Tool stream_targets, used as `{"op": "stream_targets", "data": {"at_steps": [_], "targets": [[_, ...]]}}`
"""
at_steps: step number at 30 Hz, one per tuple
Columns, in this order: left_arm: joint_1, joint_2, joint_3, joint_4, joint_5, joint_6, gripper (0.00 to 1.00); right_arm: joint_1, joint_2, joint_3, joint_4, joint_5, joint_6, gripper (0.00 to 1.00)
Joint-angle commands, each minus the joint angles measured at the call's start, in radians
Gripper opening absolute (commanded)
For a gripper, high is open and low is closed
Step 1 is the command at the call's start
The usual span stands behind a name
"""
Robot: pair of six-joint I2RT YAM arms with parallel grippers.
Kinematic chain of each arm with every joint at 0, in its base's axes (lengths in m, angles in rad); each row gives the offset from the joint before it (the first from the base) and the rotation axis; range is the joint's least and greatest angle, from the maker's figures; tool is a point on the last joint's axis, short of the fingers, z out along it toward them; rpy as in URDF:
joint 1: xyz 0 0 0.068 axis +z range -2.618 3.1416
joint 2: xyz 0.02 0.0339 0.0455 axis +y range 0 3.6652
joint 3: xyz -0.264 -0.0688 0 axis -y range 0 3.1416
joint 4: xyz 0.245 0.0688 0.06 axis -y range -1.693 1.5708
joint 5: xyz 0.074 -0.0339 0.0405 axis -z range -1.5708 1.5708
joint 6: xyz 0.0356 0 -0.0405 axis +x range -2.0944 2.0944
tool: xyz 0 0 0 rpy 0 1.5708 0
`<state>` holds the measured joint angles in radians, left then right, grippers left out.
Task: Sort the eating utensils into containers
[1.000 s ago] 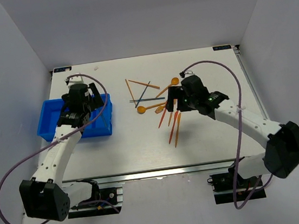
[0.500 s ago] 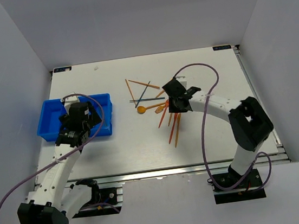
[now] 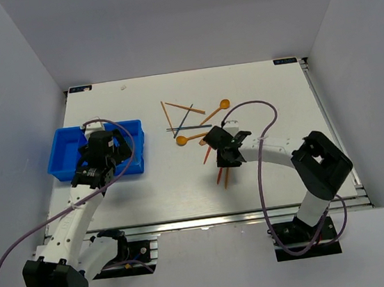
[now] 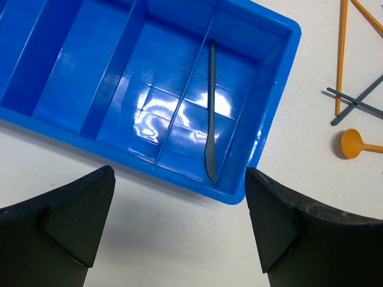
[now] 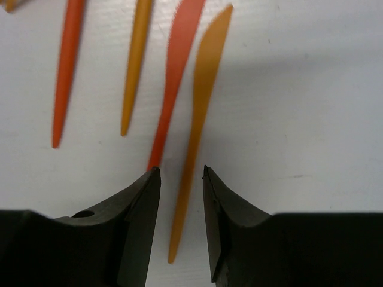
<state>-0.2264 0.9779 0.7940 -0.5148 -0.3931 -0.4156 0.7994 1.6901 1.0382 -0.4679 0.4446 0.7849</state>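
Note:
The containers are the narrow compartments of a blue bin [image 3: 61, 135] at the table's left. In the left wrist view one dark blue knife [image 4: 210, 113] lies in the end compartment of the bin [image 4: 149, 170]. My left gripper [image 4: 179, 227] stands wide open over the bin and holds nothing. The other eating utensils lie mid-table. My right gripper [image 5: 181, 173] is low over several orange and red knives. Its jaws are narrowly apart astride the handle of an orange knife [image 5: 197, 119], with a gap on both sides. A red knife [image 5: 173, 78] lies just left of it.
Orange sticks [image 3: 174, 111] and crossed dark blue sticks [image 3: 184, 121] lie behind the knives, with two orange spoons [image 3: 223, 104] [image 3: 182, 140]. The left wrist view shows one spoon [image 4: 350, 143] and the sticks [image 4: 341, 54] right of the bin. Grey walls enclose the table.
My right arm has swung toward the near side and lowered over the knives, and its jaws have narrowed around the orange knife. My left gripper drew back over the bin and then stayed still.

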Motion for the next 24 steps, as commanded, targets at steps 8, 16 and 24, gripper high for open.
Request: {"op": "stream_targets", "data": {"at_steps": [8, 16, 24], "targets": [[-0.008, -0.016, 0.001, 0.021, 0.045, 0.012, 0.98, 0.031, -0.086, -0.174, 0.072, -0.015, 0.091, 0.37], [-0.016, -0.018, 0.001, 0.018, 0.036, 0.014, 0.98, 0.031, -0.060, -0.225, 0.132, -0.053, 0.102, 0.36], [-0.022, -0.028, 0.004, 0.021, 0.083, 0.015, 0.98, 0.032, -0.064, -0.259, 0.103, -0.067, 0.106, 0.00]]}}
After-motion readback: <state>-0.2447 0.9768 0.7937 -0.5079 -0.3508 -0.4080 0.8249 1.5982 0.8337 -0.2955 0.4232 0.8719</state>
